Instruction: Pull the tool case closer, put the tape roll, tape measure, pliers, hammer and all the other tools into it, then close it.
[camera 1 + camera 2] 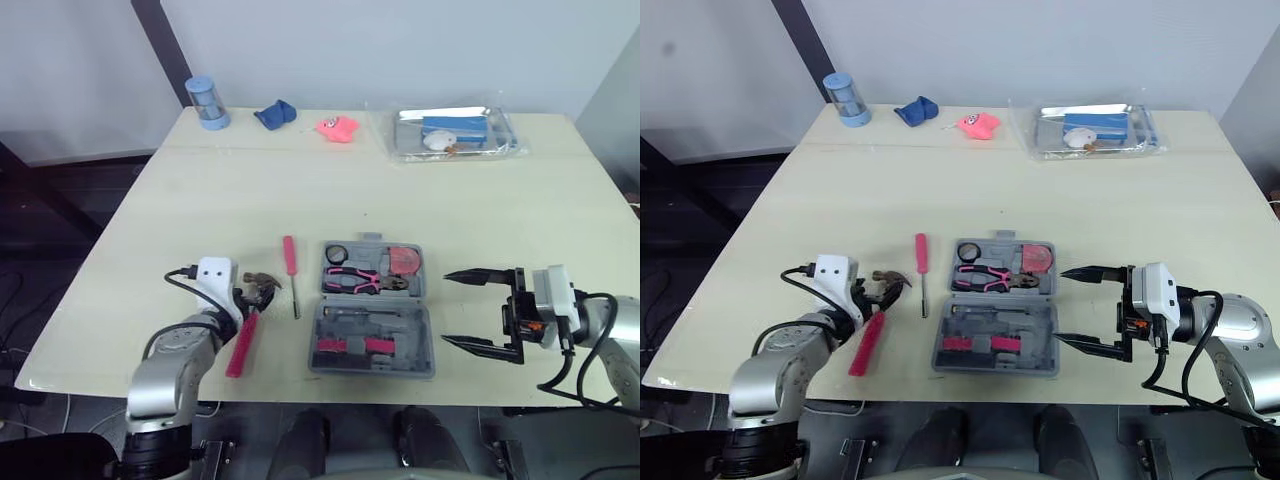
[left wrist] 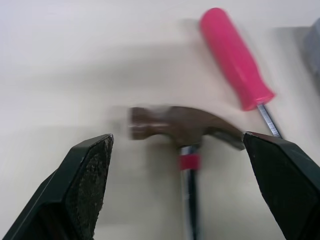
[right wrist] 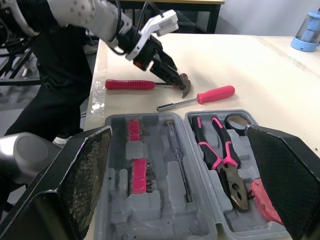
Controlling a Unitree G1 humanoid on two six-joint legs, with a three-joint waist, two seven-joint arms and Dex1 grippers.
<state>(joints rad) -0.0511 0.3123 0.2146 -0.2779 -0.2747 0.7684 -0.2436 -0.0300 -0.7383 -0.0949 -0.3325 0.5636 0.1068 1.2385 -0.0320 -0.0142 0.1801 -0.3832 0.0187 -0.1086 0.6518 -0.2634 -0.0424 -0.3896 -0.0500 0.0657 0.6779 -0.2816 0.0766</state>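
The grey tool case [image 1: 372, 345] lies open near the table's front edge. In its far half are pink-handled pliers [image 1: 365, 283], a dark tape roll [image 1: 336, 254] and a reddish tape measure [image 1: 404, 262]. A hammer [image 1: 243, 340] with a pink handle lies left of the case, its brown head [image 2: 185, 127] pointing away. My left gripper [image 1: 257, 297] is open, one finger on each side of the hammer head. A pink screwdriver [image 1: 290, 258] lies between hammer and case. My right gripper [image 1: 446, 309] stands open just right of the case, holding nothing.
At the table's far edge stand a blue jar [image 1: 208, 102], a blue cloth [image 1: 275, 115], a pink object [image 1: 338, 127] and a clear tray [image 1: 500, 140] with small items. The table's front edge [image 1: 300, 385] runs close below the case.
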